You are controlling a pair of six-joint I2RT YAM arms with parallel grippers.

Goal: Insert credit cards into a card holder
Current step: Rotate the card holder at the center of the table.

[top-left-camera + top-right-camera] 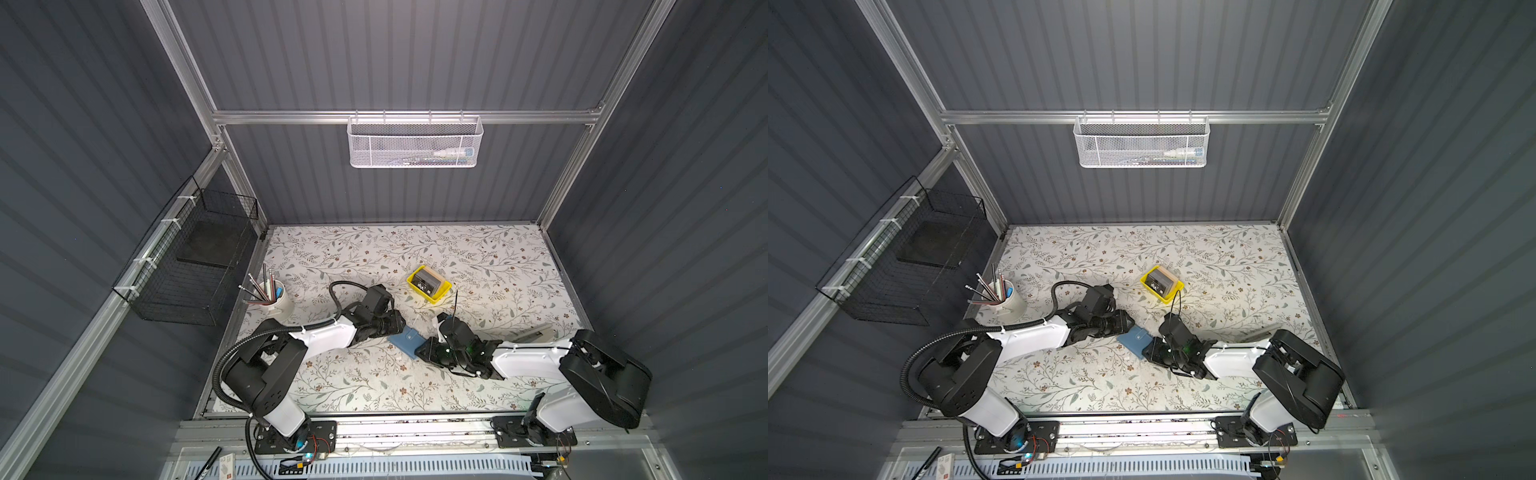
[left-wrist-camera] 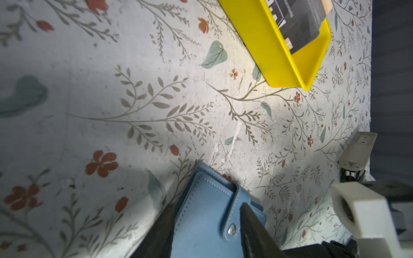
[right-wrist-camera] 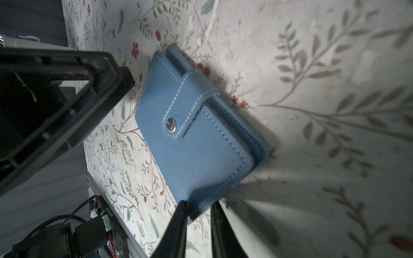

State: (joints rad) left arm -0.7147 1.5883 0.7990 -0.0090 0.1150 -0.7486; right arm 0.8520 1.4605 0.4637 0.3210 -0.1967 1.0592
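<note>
Light comes from above. The mat [image 1: 374,257] is bright beyond the holder [image 1: 405,340], while the walls [image 1: 415,62] are dim grey. In the wrist views, soft shadows fan out from the holder and a pale glare lies just beyond it. Its near corner is blurred, and the mat's pattern stretches toward the picture edges.

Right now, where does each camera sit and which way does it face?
Top views: high in front, looking down at the table; both arms show.
Left wrist: faces the yellow tray; left gripper at the card holder.
Right wrist: faces the card holder; right gripper at its corner.
Shared: all views show the card holder.
</note>
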